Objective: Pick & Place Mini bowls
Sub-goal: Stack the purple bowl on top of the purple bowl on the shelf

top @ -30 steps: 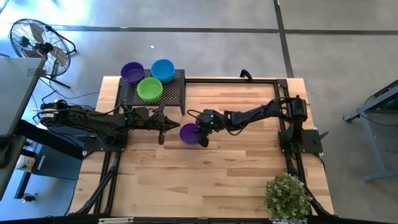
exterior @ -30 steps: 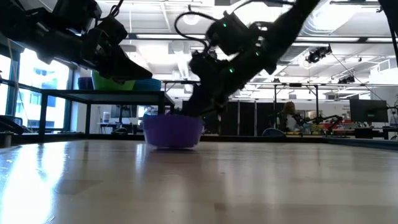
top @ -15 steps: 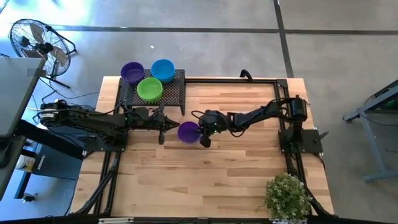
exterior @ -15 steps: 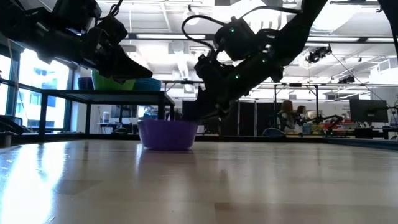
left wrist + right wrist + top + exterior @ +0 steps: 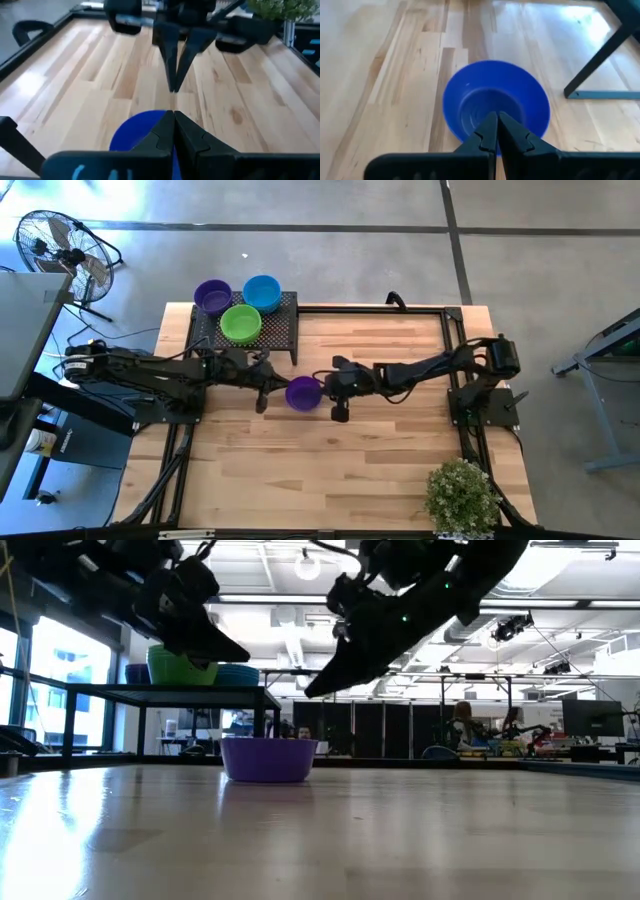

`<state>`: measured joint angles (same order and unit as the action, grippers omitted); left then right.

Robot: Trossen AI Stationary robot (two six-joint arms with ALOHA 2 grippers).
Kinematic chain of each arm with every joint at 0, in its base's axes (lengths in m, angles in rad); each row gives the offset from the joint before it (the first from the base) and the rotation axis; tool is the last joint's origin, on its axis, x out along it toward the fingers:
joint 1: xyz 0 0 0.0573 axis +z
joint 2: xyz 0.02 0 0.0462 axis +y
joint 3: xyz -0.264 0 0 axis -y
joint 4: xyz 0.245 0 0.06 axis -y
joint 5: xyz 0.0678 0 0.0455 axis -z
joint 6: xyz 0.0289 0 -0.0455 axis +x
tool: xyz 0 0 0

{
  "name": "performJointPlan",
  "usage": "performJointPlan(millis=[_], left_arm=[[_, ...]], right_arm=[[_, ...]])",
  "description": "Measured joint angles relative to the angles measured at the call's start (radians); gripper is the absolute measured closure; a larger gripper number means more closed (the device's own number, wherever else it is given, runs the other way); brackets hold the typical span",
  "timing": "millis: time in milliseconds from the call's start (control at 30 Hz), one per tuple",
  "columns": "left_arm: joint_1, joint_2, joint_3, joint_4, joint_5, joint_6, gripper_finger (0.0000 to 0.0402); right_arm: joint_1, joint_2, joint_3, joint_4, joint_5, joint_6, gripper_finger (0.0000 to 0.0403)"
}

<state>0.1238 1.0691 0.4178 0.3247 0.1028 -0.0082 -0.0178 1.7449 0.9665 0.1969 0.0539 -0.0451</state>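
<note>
Three mini bowls (image 5: 240,307) on rack (image 5: 285,330); purple bowl (image 5: 302,392) empty — both fingers closed.

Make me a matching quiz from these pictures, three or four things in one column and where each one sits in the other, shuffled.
Things:
1. purple plastic mini bowl nearest the grippers
2. bright green plastic mini bowl
3. small green potted plant
4. shut right gripper

Places:
A. on the black mesh metal rack
B. at the wooden table's near right corner
C. on the tabletop between the two grippers
D. above the table beside the lone bowl

Pairs: 1-C, 2-A, 3-B, 4-D
</note>
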Motion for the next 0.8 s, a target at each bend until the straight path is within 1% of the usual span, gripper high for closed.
performJointPlan(millis=[167, 233, 300, 367, 500, 600, 667, 800], left_arm=[[0.000, 0.013, 0.079, -0.159, 0.001, 0.001, 0.0388], [-0.005, 0.015, 0.111, -0.233, 0.005, 0.000, 0.0376], [-0.018, 0.015, 0.139, -0.286, 0.004, 0.000, 0.0361], [-0.039, 0.032, 0.167, -0.314, -0.015, 0.000, 0.0346], [-0.088, 0.079, 0.206, -0.361, -0.076, 0.003, 0.0318], [-0.126, 0.133, 0.260, -0.392, -0.144, 0.003, 0.0299], [-0.142, 0.189, 0.294, -0.457, -0.183, 0.008, 0.0287], [-0.157, 0.278, 0.390, -0.530, -0.182, 0.027, 0.0265]], right_arm=[[0.008, -0.005, -0.007, -0.007, -0.026, -0.039, 0.0402], [0.008, -0.006, -0.049, 0.078, -0.049, -0.041, 0.0402], [0.005, -0.022, -0.125, 0.200, -0.085, -0.040, 0.0401], [0.000, -0.039, -0.214, 0.368, -0.107, -0.011, 0.0402], [-0.002, -0.087, -0.403, 0.631, -0.086, 0.072, 0.0401], [0.008, -0.127, -0.526, 0.764, -0.046, 0.111, 0.0402], [0.015, -0.162, -0.595, 0.825, -0.016, 0.114, 0.0402], [0.021, -0.244, -0.687, 0.881, 0.019, 0.116, 0.0402]])
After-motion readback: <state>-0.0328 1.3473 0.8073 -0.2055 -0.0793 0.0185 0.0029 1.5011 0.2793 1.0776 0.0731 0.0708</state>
